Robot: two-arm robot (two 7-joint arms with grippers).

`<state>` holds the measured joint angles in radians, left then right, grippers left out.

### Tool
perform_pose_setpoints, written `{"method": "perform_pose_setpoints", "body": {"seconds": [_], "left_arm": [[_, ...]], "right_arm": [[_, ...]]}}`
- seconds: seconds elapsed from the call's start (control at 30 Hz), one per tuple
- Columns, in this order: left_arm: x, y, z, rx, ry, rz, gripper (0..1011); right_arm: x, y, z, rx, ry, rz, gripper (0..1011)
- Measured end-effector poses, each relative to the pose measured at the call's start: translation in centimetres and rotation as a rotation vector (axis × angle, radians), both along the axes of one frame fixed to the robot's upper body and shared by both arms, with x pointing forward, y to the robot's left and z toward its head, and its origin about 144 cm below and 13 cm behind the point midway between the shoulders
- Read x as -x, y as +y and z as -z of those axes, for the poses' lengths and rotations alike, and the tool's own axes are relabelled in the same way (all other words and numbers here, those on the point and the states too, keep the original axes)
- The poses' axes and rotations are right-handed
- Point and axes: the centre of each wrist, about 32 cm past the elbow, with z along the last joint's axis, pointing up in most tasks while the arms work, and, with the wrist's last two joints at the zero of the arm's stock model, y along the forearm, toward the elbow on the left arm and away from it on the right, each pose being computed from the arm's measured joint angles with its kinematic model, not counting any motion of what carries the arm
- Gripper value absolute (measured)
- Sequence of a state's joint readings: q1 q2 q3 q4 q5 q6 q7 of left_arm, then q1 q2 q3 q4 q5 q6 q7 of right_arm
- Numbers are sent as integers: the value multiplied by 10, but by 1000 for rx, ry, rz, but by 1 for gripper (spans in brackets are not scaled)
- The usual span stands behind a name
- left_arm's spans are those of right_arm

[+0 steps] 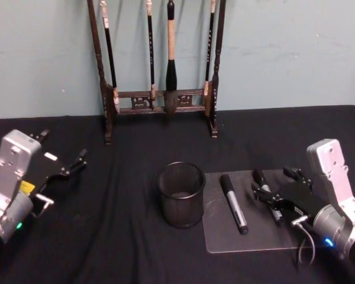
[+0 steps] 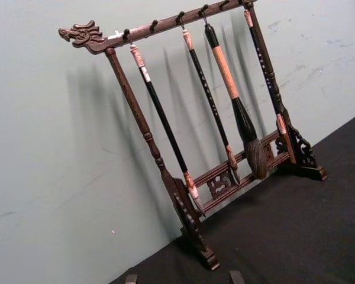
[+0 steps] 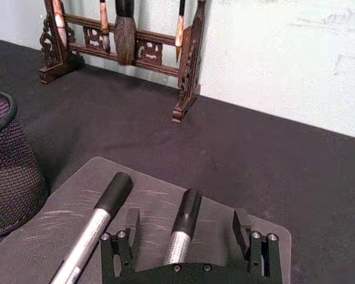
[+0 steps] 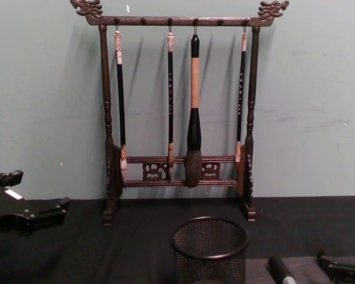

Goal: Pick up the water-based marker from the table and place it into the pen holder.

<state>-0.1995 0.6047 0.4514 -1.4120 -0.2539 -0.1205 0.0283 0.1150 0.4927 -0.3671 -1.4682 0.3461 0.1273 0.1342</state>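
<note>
1. the right gripper [image 1: 275,182] [image 3: 186,216] is seen low over a clear mat [image 1: 225,234] [image 3: 151,201] on the right side of the table [image 1: 106,236].
2. its fingers [image 3: 132,223] are spread wide, one on each side of a marker [image 1: 261,180] [image 3: 177,242]; a gap is left on both sides and nothing is held.
3. the marker is laid flat on the mat, with its black cap pointed toward the back wall and reaching past the fingertips.
4. whether the fingertips are touching the mat cannot be told.
5. the other marker [image 1: 234,204] [image 3: 100,213], silver body and black cap, is laid on the same mat, between the first one and the pen holder [image 1: 180,207] [image 3: 6,171] [image 4: 210,269].
6. the pen holder is stood upright on the table, just beside the mat's left edge.
7. the left gripper [image 1: 65,143] [image 4: 38,189] is held above the table's left side, fingers spread wide, nothing held, well apart from the pen holder.
8. a brush rack [image 1: 160,100] [image 2: 145,127] [image 3: 189,65] [image 4: 183,160] with hanging brushes is stood at the table's back edge against the wall.
</note>
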Motion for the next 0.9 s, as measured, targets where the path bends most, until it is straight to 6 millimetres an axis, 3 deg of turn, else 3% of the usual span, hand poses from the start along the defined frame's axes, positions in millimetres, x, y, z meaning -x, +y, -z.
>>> {"method": "perform_pose_setpoints", "body": {"seconds": [0.9], "left_arm": [[0, 0, 0, 0, 0, 0, 1009]], "right_arm": [[-5, -1, 16, -8, 58, -14, 1002]]}}
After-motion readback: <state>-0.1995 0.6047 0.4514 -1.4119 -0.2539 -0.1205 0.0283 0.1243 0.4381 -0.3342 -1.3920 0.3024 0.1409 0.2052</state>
